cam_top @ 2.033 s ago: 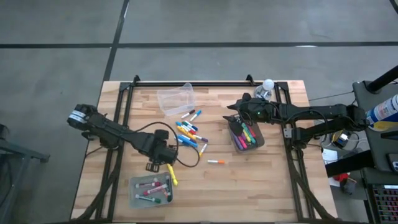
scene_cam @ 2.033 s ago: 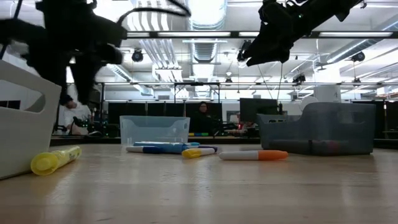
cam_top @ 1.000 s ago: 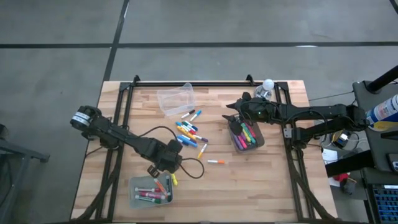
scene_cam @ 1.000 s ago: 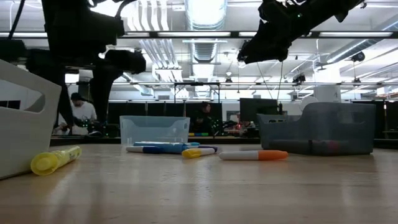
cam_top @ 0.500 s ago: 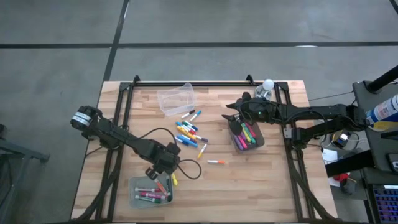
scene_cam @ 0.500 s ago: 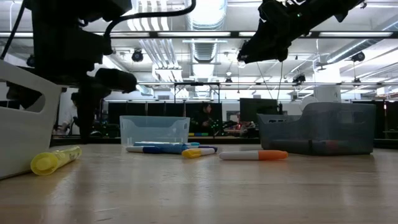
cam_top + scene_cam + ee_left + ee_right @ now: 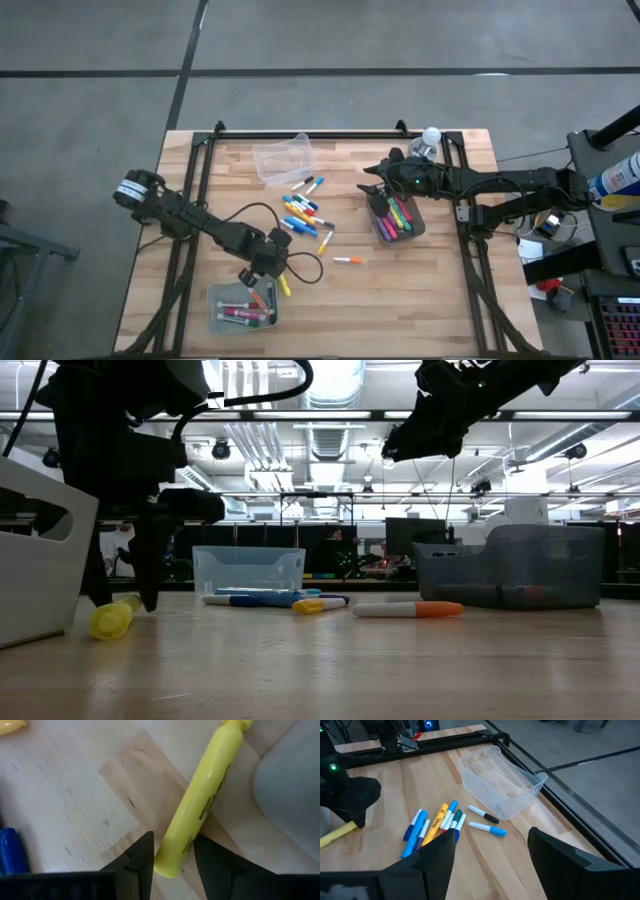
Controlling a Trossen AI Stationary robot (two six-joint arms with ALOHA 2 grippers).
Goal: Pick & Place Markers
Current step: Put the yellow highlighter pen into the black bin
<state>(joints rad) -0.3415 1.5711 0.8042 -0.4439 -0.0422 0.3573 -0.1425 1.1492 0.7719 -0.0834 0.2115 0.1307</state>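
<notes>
A yellow marker [image 7: 200, 810] lies flat on the wooden table beside the near-left grey bin [image 7: 225, 298], which holds several markers. My left gripper [image 7: 276, 279] points steeply down over the marker's end and is part open around it. More markers [image 7: 305, 214] lie loose in a heap at the table's middle. An orange-and-white marker [image 7: 348, 260] lies apart from them. My right gripper [image 7: 376, 190] hangs open and empty above the dark bin [image 7: 415, 228] of markers at the right. My left gripper has the yellow marker's end [image 7: 169, 862] between its two fingers [image 7: 137, 862], one on each long side. The fingers come from above, slanting down, and lie across the marker. The marker stays flat on the table [image 7: 112, 618], its other end reaching toward the grey bin.
A clear empty bin [image 7: 283, 158] stands at the far middle. The black frame rails [image 7: 310, 133] run along the far edge and both sides. A black cable [image 7: 305, 268] on my left arm loops in the air next to my left gripper. People and monitors show in the room behind.
My left gripper has come down beside the near-left bin onto the yellow marker. The marker has turned about on the table, its end swinging away from the bin wall. My right arm has kept still.
</notes>
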